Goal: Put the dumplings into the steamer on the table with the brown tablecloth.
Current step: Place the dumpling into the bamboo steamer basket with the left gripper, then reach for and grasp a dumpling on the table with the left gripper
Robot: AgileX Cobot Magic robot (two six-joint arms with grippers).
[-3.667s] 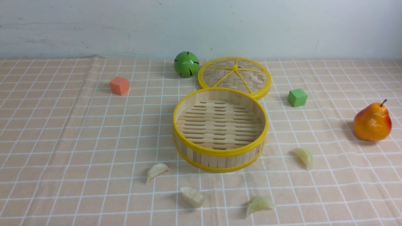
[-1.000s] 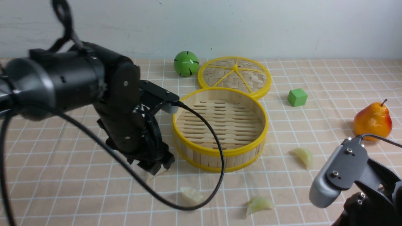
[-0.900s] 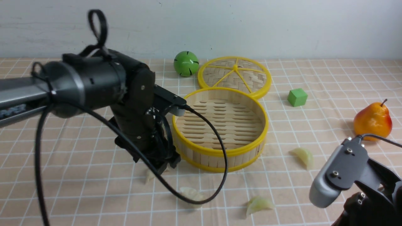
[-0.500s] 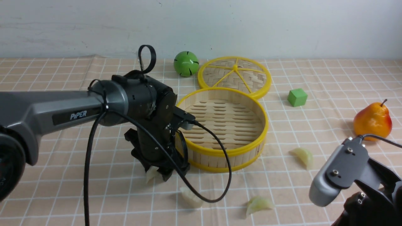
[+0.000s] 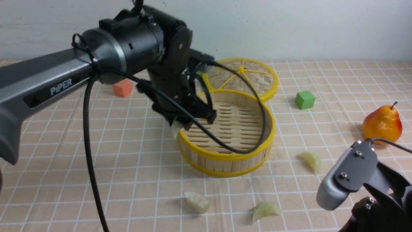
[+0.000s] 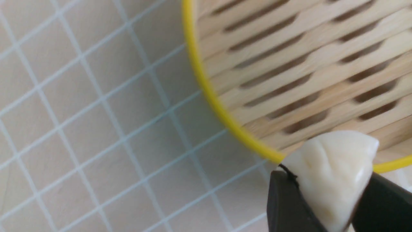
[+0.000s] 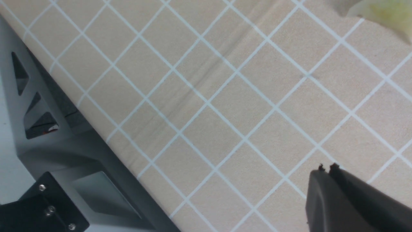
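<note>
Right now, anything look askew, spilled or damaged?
Nothing stands out. The left gripper holds a white dumpling at the steamer's rim, not yet inside; the other dumplings lie on the tablecloth, nothing spilled or damaged.

One readable mark only: "PiPER" (image 5: pixel 61 86), seen in the front view. White letters, a lowercase i among capitals. It sits on a dark strip set into the grey side of the left arm (image 5: pixel 19 72), on the long link. The lettering runs along the link and tilts up toward the wrist end. All five letters are sharp and unobstructed, with the black cable passing just beside the last one. Nothing legible in the two wrist views.
</note>
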